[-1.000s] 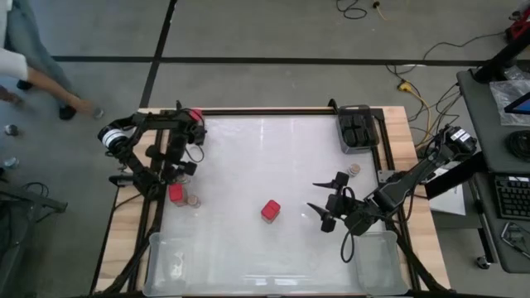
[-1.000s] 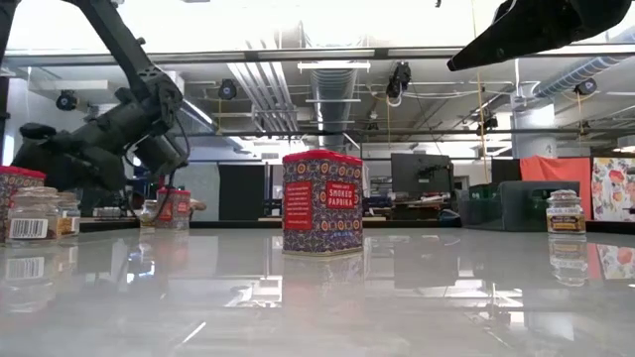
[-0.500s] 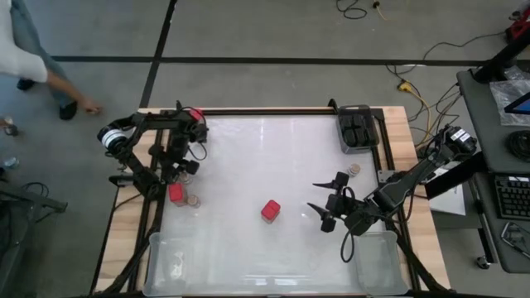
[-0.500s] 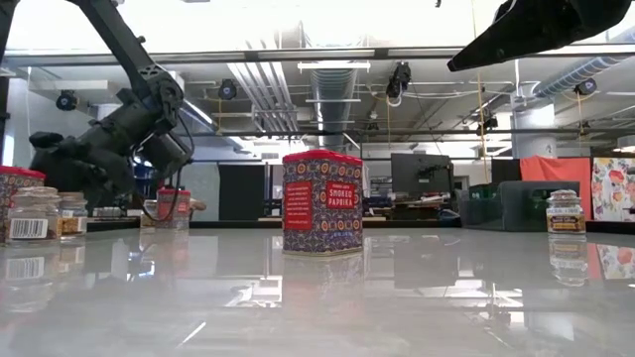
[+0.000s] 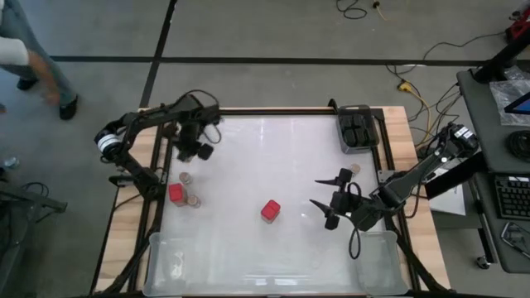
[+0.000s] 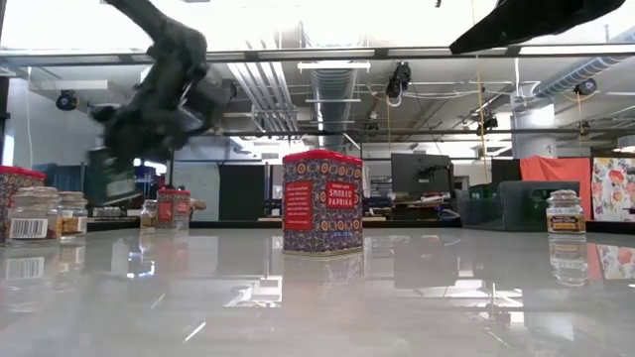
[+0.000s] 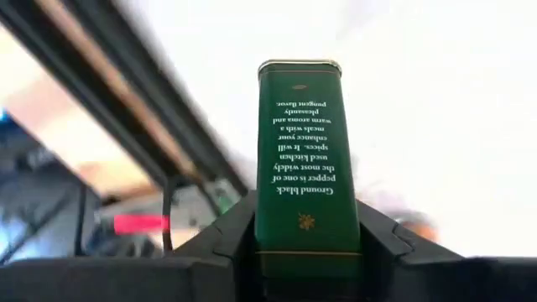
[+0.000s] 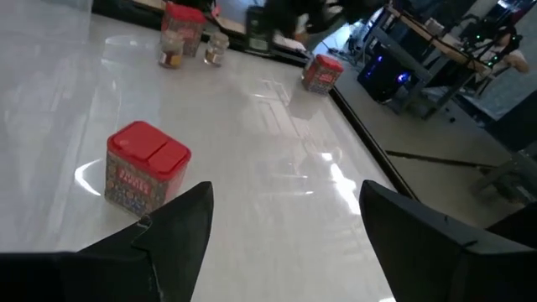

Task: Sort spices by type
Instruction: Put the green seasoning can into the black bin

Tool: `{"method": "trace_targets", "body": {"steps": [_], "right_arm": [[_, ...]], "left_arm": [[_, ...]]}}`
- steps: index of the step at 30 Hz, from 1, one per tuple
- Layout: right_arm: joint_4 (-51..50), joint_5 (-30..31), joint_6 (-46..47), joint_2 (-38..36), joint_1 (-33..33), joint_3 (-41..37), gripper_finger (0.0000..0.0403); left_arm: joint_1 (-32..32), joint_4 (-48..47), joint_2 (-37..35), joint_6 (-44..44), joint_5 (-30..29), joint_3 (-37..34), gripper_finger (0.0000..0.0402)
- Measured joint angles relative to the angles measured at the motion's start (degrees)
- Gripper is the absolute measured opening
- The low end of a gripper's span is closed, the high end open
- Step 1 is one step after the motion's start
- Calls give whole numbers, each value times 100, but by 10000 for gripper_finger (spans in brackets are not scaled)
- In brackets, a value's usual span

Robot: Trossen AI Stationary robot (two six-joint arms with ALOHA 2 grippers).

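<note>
A dark green spice tin (image 7: 306, 151) hangs in my left gripper (image 5: 197, 147) above the table's far left part; the low view shows the tin (image 6: 108, 177) blurred and off the tabletop. One red-topped tin (image 5: 270, 210) stands on its base mid-table. Another red-topped tin (image 5: 175, 193) stands at the left edge beside two small round jars (image 5: 193, 200). A lone round jar (image 5: 354, 169) stands at the right. My right gripper (image 5: 327, 201) hovers open right of the middle red tin, well above the table. My left gripper pinches the dark green tin between its two fingers (image 7: 225, 243), on two opposite sides at the end nearest the wrist (image 7: 270, 239). The fingers come from above, slanting down. The tin hangs below them, lifted clear of the table, its printed text upside down.
A black bin (image 5: 358, 128) holding dark tins sits at the far right corner. Two clear plastic bins (image 5: 178, 257) (image 5: 377, 255) line the near edge. A further red-topped tin (image 8: 323, 71) stands near the far left edge. A person walks past the table's far left.
My left gripper has shut on the dark green tin by the left-edge group, then risen quickly and swung toward the far edge and a little to the right, carrying the tin clear of the table. A round jar it covered now shows.
</note>
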Motion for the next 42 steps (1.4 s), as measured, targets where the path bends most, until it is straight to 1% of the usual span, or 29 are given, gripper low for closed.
{"method": "trace_targets", "body": {"steps": [3,6,10,13,16,18,20,25,27,31,36,39,42], "right_arm": [[-9,2,-79,-101,0,0,282],[-173,3,-75,-170,6,0,276],[-356,41,-3,-246,26,0,266],[-369,44,-45,-300,26,0,258],[-489,45,-50,-359,26,0,252],[-539,47,20,-379,26,0,249],[-583,47,22,-387,26,0,247],[-813,23,270,-387,28,0,251],[-984,-19,481,-389,59,0,255],[-1303,-64,804,-392,191,0,262],[-1519,-66,1119,-385,343,0,267],[-1515,-67,1233,-385,397,-5,264],[-1511,-67,1256,-376,404,-9,256]], "left_arm": [[-416,162,26,12,-242,665,113],[-971,609,101,94,-434,1250,112],[-1797,1256,240,439,-450,1889,112],[-2323,1388,489,531,-426,2361,112],[-2659,1373,880,531,-429,2910,112],[-2777,1263,1227,531,-410,3313,112],[-2824,971,1672,567,-244,3772,112],[-2816,-389,2866,952,-145,4933,112],[-2810,-449,3232,1106,-105,5279,112],[-2836,-470,3734,1431,449,5787,112],[-2866,-430,4113,1602,583,6160,112],[-2872,-454,4116,1509,650,6149,112],[-2972,-447,4050,1312,698,5993,112]]}}
